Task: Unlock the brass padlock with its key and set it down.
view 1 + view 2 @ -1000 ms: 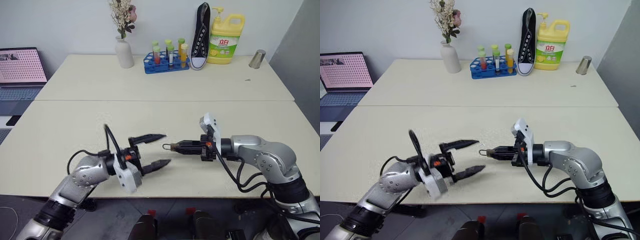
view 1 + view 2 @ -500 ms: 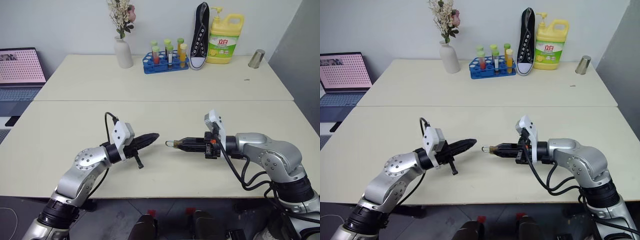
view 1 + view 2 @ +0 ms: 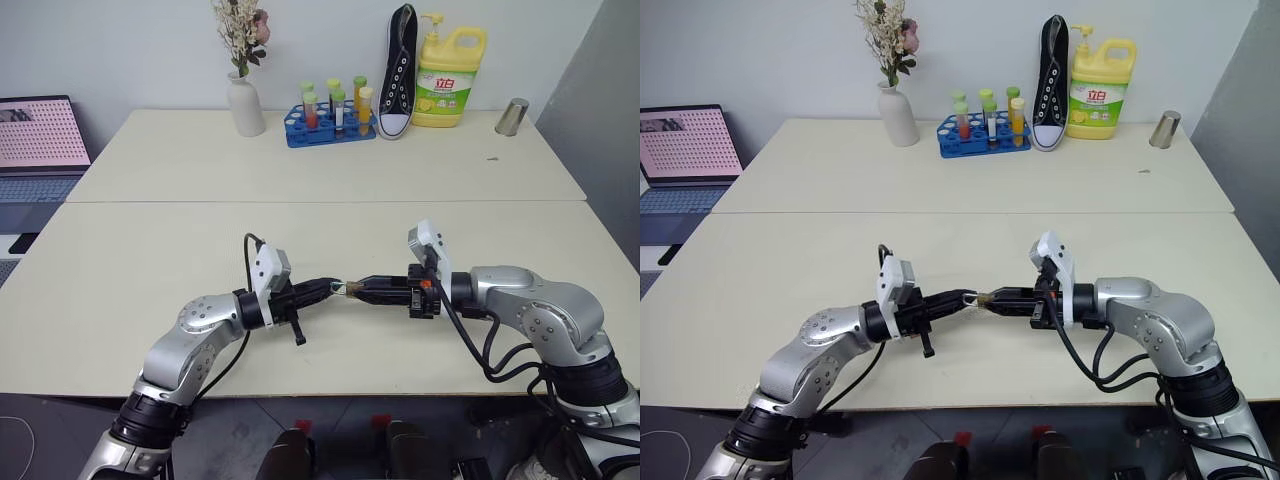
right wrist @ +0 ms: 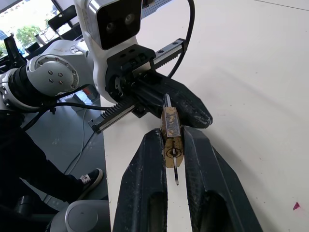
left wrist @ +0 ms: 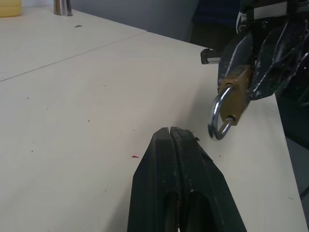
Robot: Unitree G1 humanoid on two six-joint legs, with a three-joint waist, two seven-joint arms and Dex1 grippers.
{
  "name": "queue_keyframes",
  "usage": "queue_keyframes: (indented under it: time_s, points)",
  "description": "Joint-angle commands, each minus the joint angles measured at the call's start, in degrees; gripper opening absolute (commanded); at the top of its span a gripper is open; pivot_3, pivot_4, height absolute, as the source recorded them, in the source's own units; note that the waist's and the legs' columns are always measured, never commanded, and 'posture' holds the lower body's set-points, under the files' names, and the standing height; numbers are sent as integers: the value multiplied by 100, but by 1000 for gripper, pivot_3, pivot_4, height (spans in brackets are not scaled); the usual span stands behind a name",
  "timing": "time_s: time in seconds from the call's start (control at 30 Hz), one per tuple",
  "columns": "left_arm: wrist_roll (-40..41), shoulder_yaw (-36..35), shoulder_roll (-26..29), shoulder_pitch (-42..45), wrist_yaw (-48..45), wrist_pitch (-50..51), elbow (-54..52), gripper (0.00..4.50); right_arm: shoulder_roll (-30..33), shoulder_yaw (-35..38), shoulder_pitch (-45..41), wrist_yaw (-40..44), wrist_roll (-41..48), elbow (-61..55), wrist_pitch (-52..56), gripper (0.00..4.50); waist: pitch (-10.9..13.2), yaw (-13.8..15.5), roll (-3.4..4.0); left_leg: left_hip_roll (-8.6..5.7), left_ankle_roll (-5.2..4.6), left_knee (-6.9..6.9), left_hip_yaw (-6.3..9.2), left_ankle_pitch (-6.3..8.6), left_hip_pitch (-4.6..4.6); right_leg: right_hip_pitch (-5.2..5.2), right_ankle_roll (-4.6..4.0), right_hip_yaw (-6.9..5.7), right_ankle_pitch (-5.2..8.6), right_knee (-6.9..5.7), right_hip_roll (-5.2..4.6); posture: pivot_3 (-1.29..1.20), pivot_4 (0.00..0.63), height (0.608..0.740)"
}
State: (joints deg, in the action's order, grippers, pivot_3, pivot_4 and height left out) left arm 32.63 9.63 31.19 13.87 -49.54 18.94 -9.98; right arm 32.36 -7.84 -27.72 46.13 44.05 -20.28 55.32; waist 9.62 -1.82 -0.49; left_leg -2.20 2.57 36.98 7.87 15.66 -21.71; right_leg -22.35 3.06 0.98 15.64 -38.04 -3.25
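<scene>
Right gripper [image 4: 171, 145] clamps brass padlock [image 4: 171, 135] above table [image 3: 150, 250], key in keyhole, shackle toward left gripper [image 5: 170, 131]. Left fingers pressed together, empty, just beside shackle. Step: unlocking; next likely needs grasp on shackle.

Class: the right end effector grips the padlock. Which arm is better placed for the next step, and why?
Probably the left. The right end effector is occupied clamping the brass padlock, while the left end effector, shut with nothing between its fingers, points at the shackle.

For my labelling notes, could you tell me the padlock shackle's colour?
Silvery metal shackle on the brass padlock, clearest in the left wrist view.
</scene>
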Motion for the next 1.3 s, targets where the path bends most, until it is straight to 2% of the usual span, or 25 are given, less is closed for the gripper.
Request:
queue_keyframes:
  time_s: [0.03,0.4,0.7,1.0,1.3]
  points:
    - [86,-162,22,-76,-90,140,-438,0,-15,133,-27,37,91,-231,-62,139,0,0,0,0,0,0,0,0,0,0,0,0,0,0,0,0,150,740]
    - [196,-440,124,-317,-146,518,-1022,0,11,97,-25,82,31,-175,-99,139,0,1,0,1,0,-1,-1,0,0,0,0,0,0,1,0,0,150,740]
    - [912,-694,143,-388,-70,1275,-1573,0,11,54,-40,112,-14,-117,-127,139,0,5,0,1,0,-1,-1,0,0,1,0,0,0,2,0,0,150,740]
    - [1349,-961,-46,-158,286,1723,-1583,0,18,19,-23,155,-49,-120,-148,139,0,5,0,1,0,-1,-1,0,0,1,0,0,0,3,0,0,150,740]
    - [1315,-1008,-57,-83,346,1744,-1489,0,-3,16,-21,174,-75,-134,-121,139,0,5,0,0,0,-1,-1,0,0,1,0,0,0,4,0,0,150,740]
